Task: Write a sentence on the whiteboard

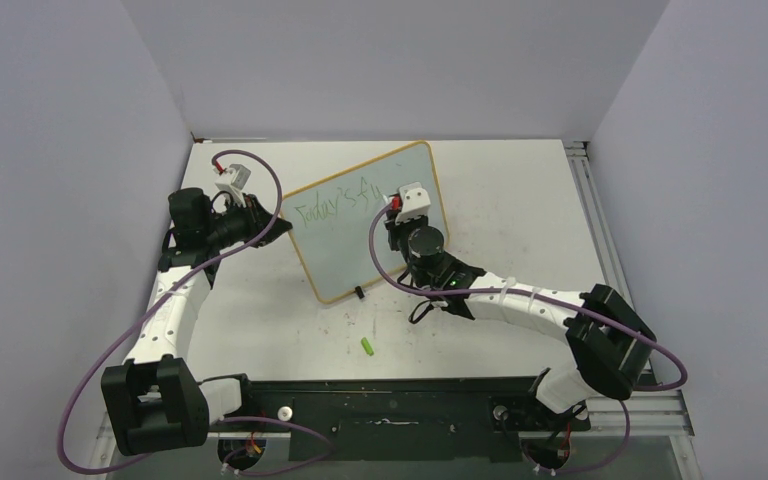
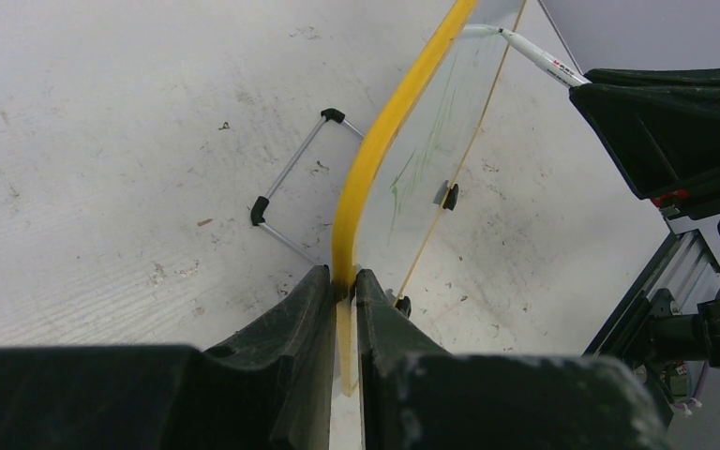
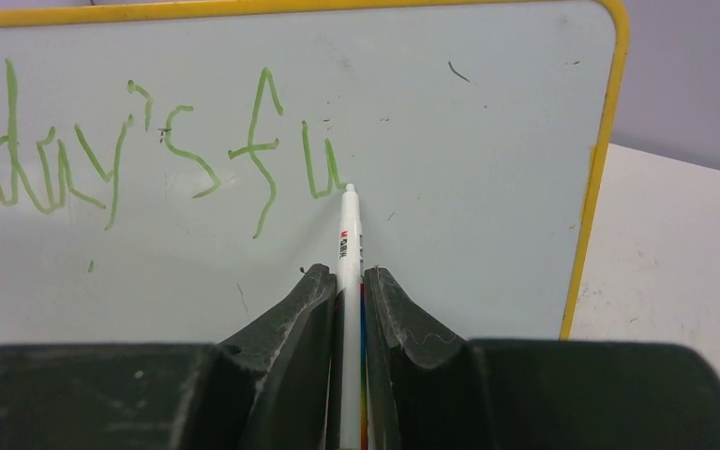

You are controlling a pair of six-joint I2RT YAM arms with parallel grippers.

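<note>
wb status: whiteboard [image 1: 360, 225] stands propped mid-table [image 1: 520, 200], angled, its right end toward the far wall. L gripper [image 2: 344, 281] is clamped on the yellow frame at the board's left edge, one jaw on each side of the rim. R gripper [image 3: 347, 281] is clamped on the marker [image 3: 348, 234], tip touching the board just right of the "u". The sentence [image 3: 150, 150] reads "Today's fu", green, top line only. I'd call it under half done. A green cap [image 1: 368, 346] lies loose on the table, near side of the board.

Risks from here, imo:
- Board is held at one edge only. Too much tip pressure at the right end could make it twist or flex away, giving faint or skipped strokes.
- Not much room left before the right frame. If the letters stay this wide, the line runs into the rim.
- Round barrel in a 2-finger pinch. Side load on strokes could roll or tilt the marker, so letters drift.
- Next line sits lower, so the R wrist or fingers could drag over the ink.
</note>
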